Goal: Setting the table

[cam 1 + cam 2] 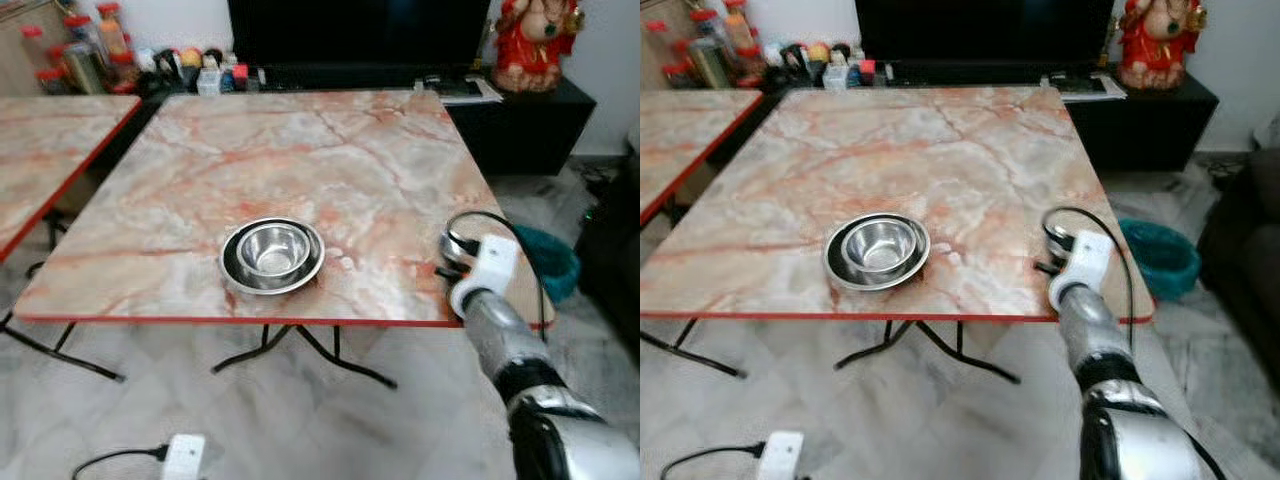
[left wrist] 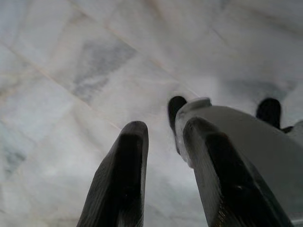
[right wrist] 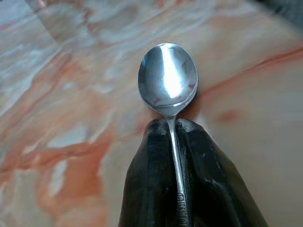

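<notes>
One marble surface (image 1: 300,150), one steel plate (image 1: 232,272) with a bowl (image 1: 272,250) nested on it near the front edge. My right gripper (image 3: 173,142), clamped on one spoon (image 3: 168,78), hovers over the surface's right front corner; spoon placement remains, I judge. Left gripper (image 2: 163,156) hangs slightly parted, empty, above floor.

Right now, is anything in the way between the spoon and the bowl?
Nothing visible is. The right gripper holds the spoon by its handle over the table, near its right front corner. Between it and the steel bowl, which sits in a plate, there is only bare marble tabletop.
</notes>
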You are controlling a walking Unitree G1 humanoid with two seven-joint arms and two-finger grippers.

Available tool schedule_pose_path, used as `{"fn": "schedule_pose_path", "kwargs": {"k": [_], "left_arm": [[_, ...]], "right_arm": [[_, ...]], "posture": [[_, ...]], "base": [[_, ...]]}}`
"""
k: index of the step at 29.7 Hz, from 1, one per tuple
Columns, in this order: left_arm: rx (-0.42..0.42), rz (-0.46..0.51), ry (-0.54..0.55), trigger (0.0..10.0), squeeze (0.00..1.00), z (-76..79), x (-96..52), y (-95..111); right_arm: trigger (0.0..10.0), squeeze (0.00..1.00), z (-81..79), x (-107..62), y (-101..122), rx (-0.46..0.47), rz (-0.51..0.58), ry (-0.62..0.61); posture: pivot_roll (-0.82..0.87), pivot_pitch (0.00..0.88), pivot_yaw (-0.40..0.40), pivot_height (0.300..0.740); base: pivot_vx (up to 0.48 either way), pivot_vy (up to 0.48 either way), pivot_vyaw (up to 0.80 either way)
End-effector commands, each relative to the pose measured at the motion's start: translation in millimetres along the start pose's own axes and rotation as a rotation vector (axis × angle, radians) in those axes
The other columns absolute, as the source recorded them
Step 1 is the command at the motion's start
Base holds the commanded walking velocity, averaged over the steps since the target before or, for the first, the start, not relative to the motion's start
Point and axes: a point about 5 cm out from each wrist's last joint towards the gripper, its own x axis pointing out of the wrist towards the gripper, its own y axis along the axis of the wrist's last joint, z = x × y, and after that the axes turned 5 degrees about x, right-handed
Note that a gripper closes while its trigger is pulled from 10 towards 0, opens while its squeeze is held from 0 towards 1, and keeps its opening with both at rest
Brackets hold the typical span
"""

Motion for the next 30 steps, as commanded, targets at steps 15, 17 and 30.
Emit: {"fn": "schedule_pose_path", "kwargs": {"k": [15, 17, 30], "left_arm": [[-0.020, -0.004, 0.019, 10.0, 0.00, -7.3, -0.8, -2.3], [-0.018, -0.006, 0.019, 10.0, 0.00, -7.3, -0.8, -2.5], [-0.008, -0.006, 0.031, 10.0, 0.00, -8.3, -0.8, -2.4]], "right_arm": [[10.0, 0.00, -18.9, 0.5, 16.1, 0.008, 0.064, 0.101], [10.0, 0.00, -20.4, 0.1, 18.2, 0.004, 0.070, 0.112], [10.0, 0.00, -25.7, -1.0, 20.4, -0.035, 0.087, 0.151]], "posture": [[0.03, 0.023, -0.005, 0.736], [0.03, 0.023, -0.003, 0.736], [0.02, 0.018, -0.002, 0.736]], "base": [[0.000, 0.000, 0.00], [0.000, 0.000, 0.00], [0.094, 0.000, 0.20]]}}
